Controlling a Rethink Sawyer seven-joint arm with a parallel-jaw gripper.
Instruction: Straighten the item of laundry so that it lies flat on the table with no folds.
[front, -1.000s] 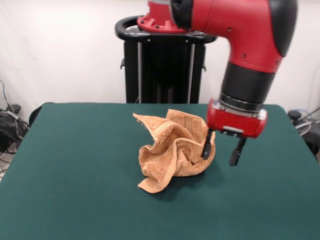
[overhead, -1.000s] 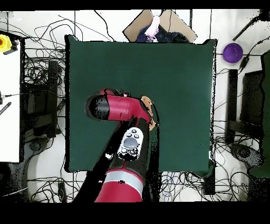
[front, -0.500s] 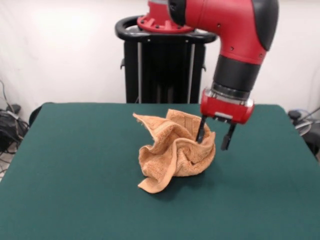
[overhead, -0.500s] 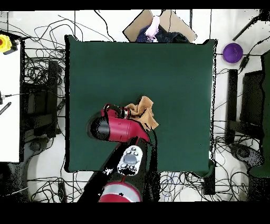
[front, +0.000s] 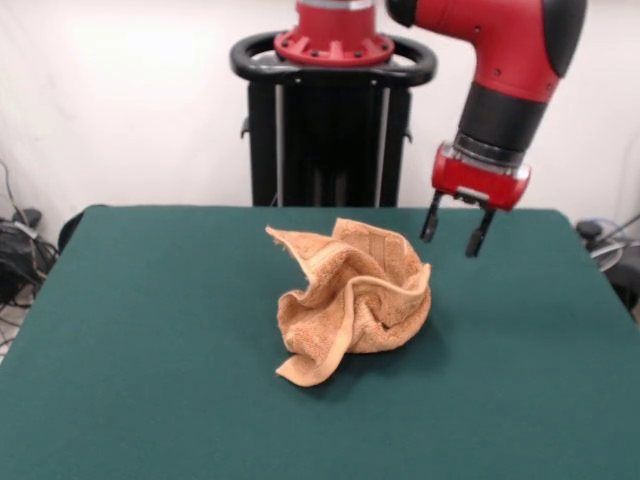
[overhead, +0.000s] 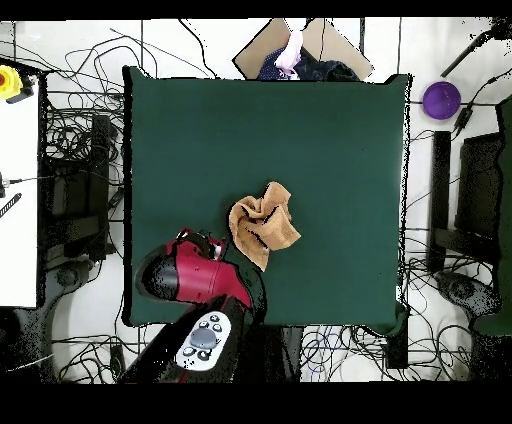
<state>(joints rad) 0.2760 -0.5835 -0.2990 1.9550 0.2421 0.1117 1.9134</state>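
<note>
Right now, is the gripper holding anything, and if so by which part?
Nothing is held. The gripper hangs open in the air, apart from the towel, which sits crumpled on the table.

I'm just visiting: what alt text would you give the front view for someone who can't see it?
A crumpled peach-orange terry towel sits bunched in folds near the middle of a dark green felt-topped table. A red and black robot arm's gripper hangs open above the table, up and to the right of the towel, not touching it.

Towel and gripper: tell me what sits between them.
Nothing. In the front view the open gripper hangs above the table, clear of the crumpled towel; only bare green top shows between them.
</note>
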